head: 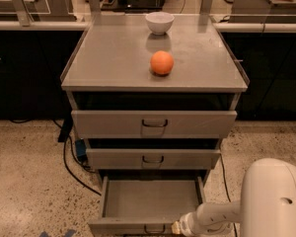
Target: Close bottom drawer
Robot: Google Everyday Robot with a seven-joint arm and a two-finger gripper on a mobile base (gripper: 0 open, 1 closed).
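The bottom drawer [150, 199] of the grey metal cabinet [113, 68] is pulled well out, its shallow tray empty and its front at the lower edge of the view. A small dark loop handle [154, 228] sits on that front. My white arm reaches in from the lower right, and my gripper [177, 227] is at the drawer front just right of the handle. The fingers are mostly cut off by the frame edge.
The top drawer [154, 124] and middle drawer [153, 159] stand slightly out. An orange ball [162, 62] and a white bowl [159, 22] sit on the cabinet top. Black cables [71, 167] lie on the speckled floor at the left. Dark counters stand behind.
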